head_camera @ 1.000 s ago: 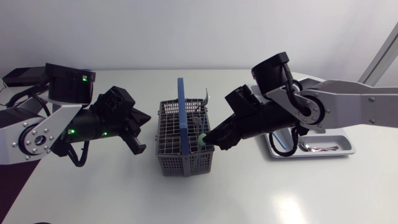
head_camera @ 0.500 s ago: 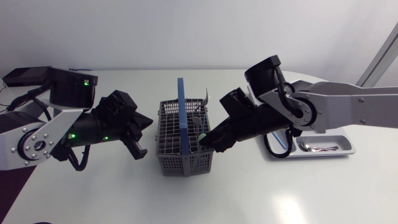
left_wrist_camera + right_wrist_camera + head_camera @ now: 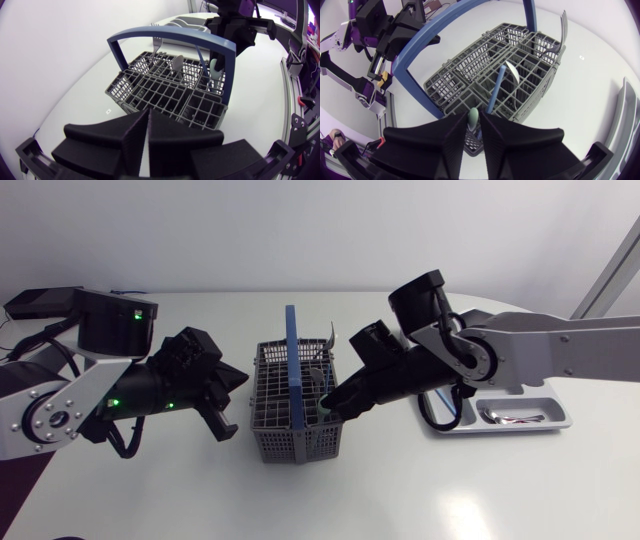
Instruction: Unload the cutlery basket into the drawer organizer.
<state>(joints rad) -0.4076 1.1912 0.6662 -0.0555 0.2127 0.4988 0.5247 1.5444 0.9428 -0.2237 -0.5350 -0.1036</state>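
The grey cutlery basket (image 3: 268, 392) with its blue handle (image 3: 291, 360) stands mid-table. A fork (image 3: 561, 34), a spoon (image 3: 512, 74), a blue-handled utensil (image 3: 492, 92) and a pale green-handled utensil (image 3: 473, 118) stand in its right-hand compartments. My right gripper (image 3: 331, 408) reaches down into that side, its fingers shut on the green handle (image 3: 214, 67). My left gripper (image 3: 222, 421) hangs shut and empty just left of the basket, in the left wrist view (image 3: 149, 145) just short of the basket's near wall. The silver drawer organizer (image 3: 552, 423) lies at the right, partly hidden by my right arm.
A piece of cutlery with a red part (image 3: 515, 418) lies in the organizer. My right arm spans the table between basket and organizer. The basket's upright handle (image 3: 415, 52) stands close beside my right gripper.
My right gripper has shifted slightly left and down into the basket, and its fingers have come together on the green handle. The left arm has hardly moved.
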